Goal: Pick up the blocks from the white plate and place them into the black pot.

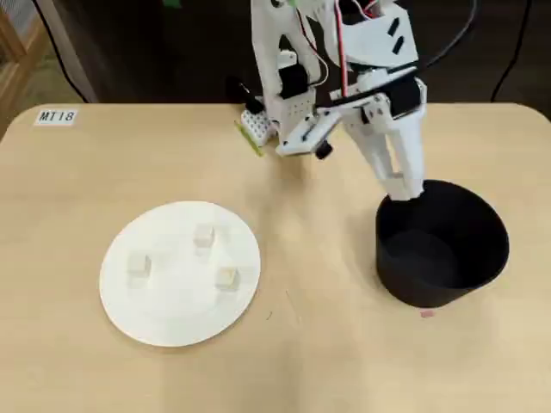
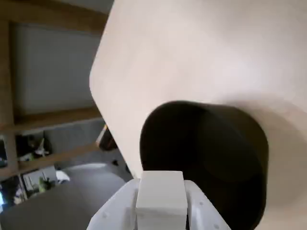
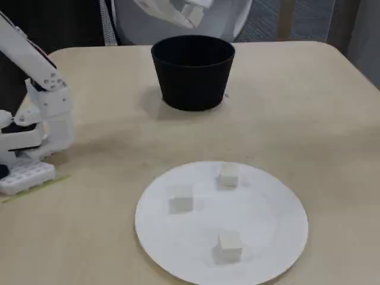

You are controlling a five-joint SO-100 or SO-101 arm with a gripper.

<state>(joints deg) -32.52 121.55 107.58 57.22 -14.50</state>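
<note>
My gripper point(image 1: 403, 191) hangs over the back-left rim of the black pot point(image 1: 448, 258), shut on one small white block point(image 2: 160, 196). The wrist view shows that block pinched between the white fingers point(image 2: 201, 208), with the pot's dark opening point(image 2: 216, 153) just beyond it. In the fixed view the gripper point(image 3: 189, 12) and its block point(image 3: 195, 14) hover above the pot point(image 3: 193, 77). Three more blocks point(image 1: 204, 235) point(image 1: 139, 265) point(image 1: 226, 277) lie apart on the white plate point(image 1: 172, 314), also seen in the fixed view as blocks point(image 3: 229, 174) point(image 3: 181, 198) point(image 3: 228, 246) on the plate point(image 3: 267, 228).
The arm's white base point(image 1: 284, 120) stands at the table's back edge, with a green-edged board point(image 1: 251, 129) beside it. A label reading MT18 point(image 1: 57, 116) is stuck at the back left corner. A tiny pink speck point(image 1: 426, 314) lies in front of the pot.
</note>
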